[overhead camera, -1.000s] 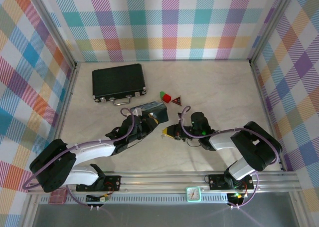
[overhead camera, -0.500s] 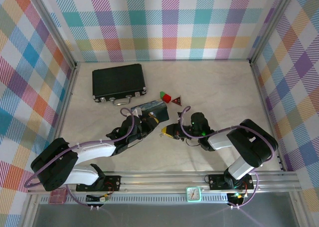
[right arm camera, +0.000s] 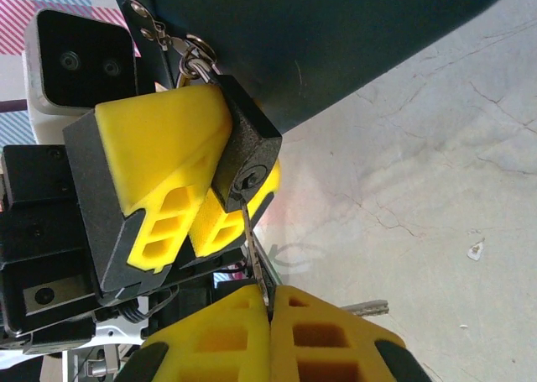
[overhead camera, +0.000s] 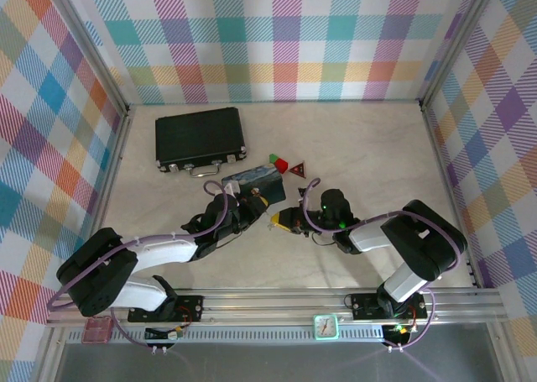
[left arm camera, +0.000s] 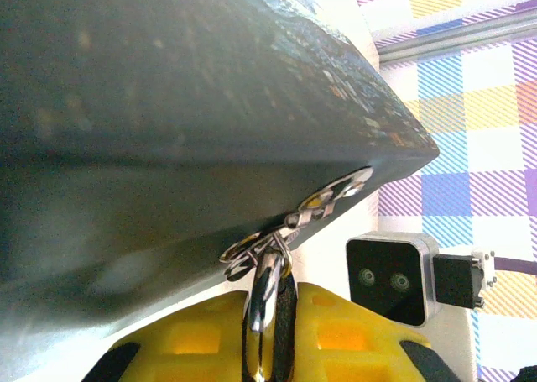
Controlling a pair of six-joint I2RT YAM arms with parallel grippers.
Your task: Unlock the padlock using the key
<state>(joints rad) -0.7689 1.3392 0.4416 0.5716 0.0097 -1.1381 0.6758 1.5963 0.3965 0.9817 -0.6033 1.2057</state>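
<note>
L gripper [overhead camera: 252, 202] is clamped on the padlock [right arm camera: 249, 151], about mid-tabletop. Its shackle [left arm camera: 267, 311] hangs thru the hasp [left arm camera: 331, 193] of the blue box [right arm camera: 352, 38]. R gripper [right arm camera: 268, 308] pinches the key [right arm camera: 257, 260] tight btwn its yellow fingers. Key tip is at the keyhole; I can't tell how far in it sits.
</note>
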